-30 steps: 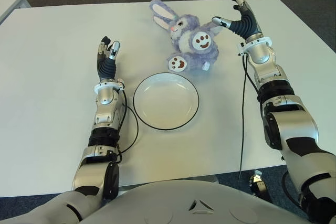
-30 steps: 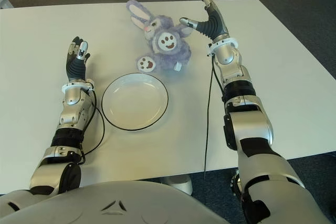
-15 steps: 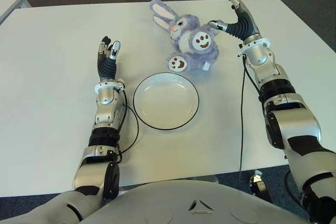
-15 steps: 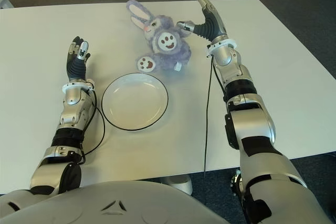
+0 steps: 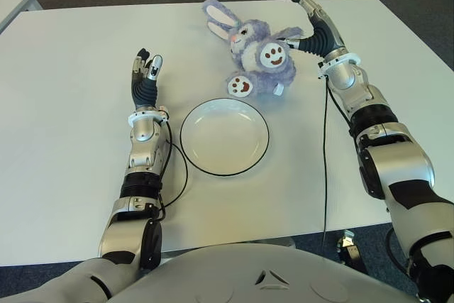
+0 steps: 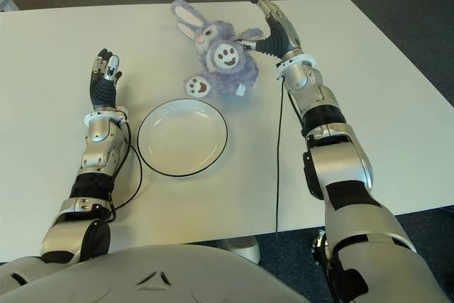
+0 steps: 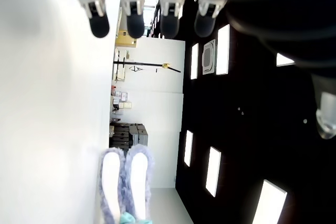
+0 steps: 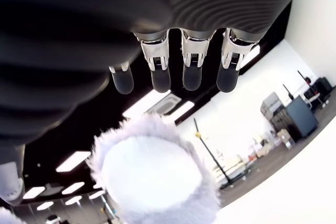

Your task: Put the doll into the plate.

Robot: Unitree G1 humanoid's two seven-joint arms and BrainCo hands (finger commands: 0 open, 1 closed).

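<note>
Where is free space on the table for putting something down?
The table is bare left of the left robot hand, also between the plate and the near edge, and right of the right arm. The empty plate is free too. It is crowded at the far side, where the open right robot hand meets the doll.

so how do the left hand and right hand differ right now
The right hand reaches far across the table, against the doll; the left hand shows nearer, left of the plate, away from the doll. The right hand's fingers extend over the doll's paw; the left hand's face nothing. Both are open, holding nothing.
</note>
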